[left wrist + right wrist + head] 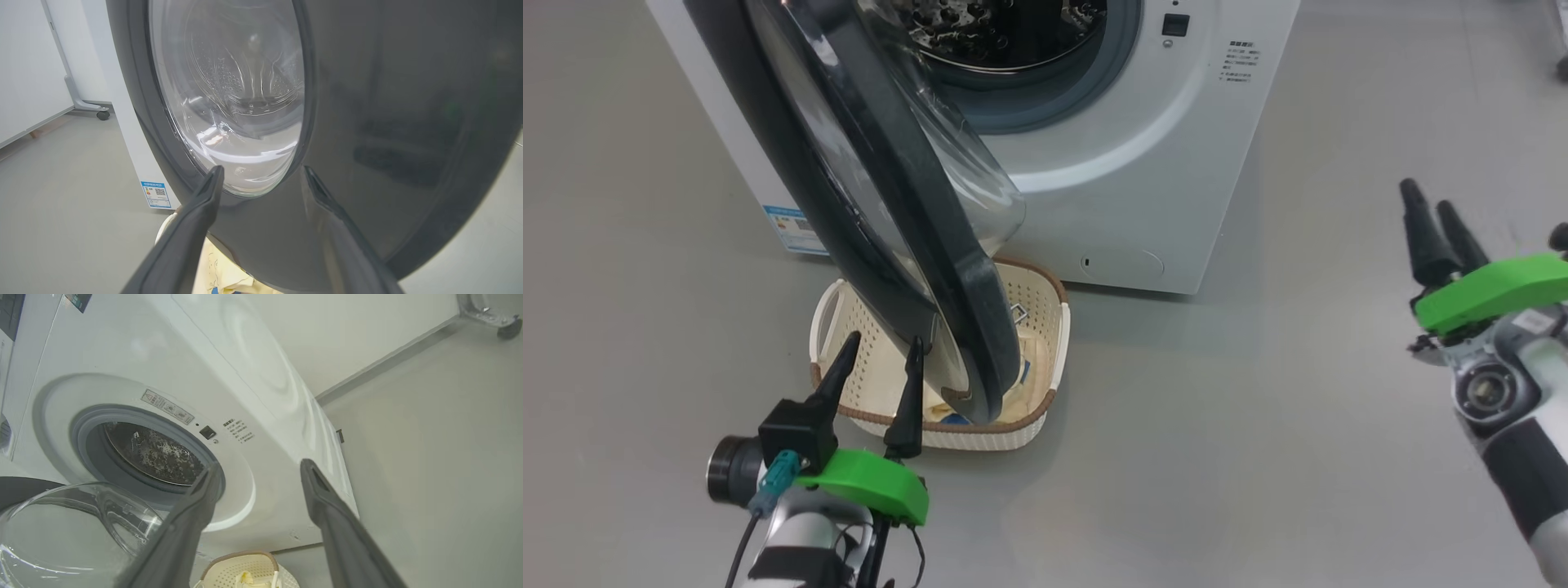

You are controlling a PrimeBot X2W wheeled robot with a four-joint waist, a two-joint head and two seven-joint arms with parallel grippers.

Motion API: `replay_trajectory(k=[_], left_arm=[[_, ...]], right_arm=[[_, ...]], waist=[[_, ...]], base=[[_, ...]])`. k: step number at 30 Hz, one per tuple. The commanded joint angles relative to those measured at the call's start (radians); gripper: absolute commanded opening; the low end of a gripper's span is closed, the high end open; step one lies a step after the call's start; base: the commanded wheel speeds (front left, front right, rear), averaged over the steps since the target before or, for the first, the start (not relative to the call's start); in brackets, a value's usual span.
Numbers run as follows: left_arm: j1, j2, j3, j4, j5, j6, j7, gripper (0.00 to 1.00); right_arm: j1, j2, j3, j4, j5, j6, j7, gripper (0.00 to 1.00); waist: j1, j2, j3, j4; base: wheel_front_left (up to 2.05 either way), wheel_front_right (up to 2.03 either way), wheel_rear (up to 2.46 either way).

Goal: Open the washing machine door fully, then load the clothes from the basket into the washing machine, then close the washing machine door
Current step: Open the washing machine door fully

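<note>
At the lower left of the head view, the left claw (885,339) hangs over the near left corner of the basket (964,439), its two dark fingers spread wide with nothing between them. In the left wrist view the tips point at the outer face of the washing machine door (367,122), either side of the lower edge of its glass; whether they touch it cannot be told. The basket sits on the grey floor (645,327) right in front of the washing machine (1160,163). The door (947,261) stands part-way open, swung out so that its lower edge hangs over the middle of the basket. The clothes (1033,367) lie inside the basket, showing pale yellow just right of the door's edge. Behind the door the drum (1013,33) is open to view inside its grey gasket. A blue sticker (788,229) marks the machine's lower left front. Far right, well apart from the machine, the right claw (1427,196) is raised above the floor; the right wrist view shows its fingers (327,506) set wide and empty, aimed toward the machine's front.
</note>
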Motion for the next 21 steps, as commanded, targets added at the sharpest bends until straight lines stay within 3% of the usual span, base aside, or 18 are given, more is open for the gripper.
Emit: replay_trajectory(k=[1, 5, 6, 8, 14, 21], left_arm=[[-0.017, 0.021, 0.04, -0.029, 0.009, 0.0, -0.011, 1.0], [-0.007, 0.022, 0.051, -0.029, 0.01, -0.003, -0.011, 1.0], [-0.003, 0.022, 0.053, -0.03, 0.012, -0.004, -0.011, 1.0], [0.001, 0.021, 0.054, -0.03, 0.012, -0.006, -0.011, 1.0], [0.013, 0.021, 0.06, -0.028, 0.015, -0.01, -0.011, 1.0], [0.023, 0.019, 0.062, -0.026, 0.016, -0.013, -0.011, 1.0]], right_arm=[[-0.008, -0.025, -0.045, -0.021, -0.085, 0.0, -0.012, 1.0], [0.067, 0.015, -0.268, -0.072, -0.428, 0.0, -0.013, 1.0], [0.133, 0.06, -0.374, -0.125, -0.573, 0.0, -0.013, 1.0], [0.2, 0.101, -0.464, -0.186, -0.71, 0.0, -0.013, 1.0], [0.361, 0.215, -0.597, -0.344, -0.961, 0.0, -0.013, 1.0], [0.481, 0.277, -0.65, -0.463, -1.112, 0.0, -0.008, 1.0]], waist=[[0.0001, -0.0001, -0.007, -0.009], [0.0001, -0.0001, -0.022, -0.018], [0.0001, -0.0001, -0.027, -0.019], [0.0001, -0.0001, -0.033, -0.02], [0.0001, -0.0001, -0.045, -0.026], [0.0001, -0.0001, -0.048, -0.033]], base=[[0.0, 0.0, 0.0], [0.0, 0.0, 0.0], [0.0, 0.0, 0.0], [0.0, 0.0, 0.0], [0.0, 0.0, 0.0], [0.0, 0.0, 0.0]])
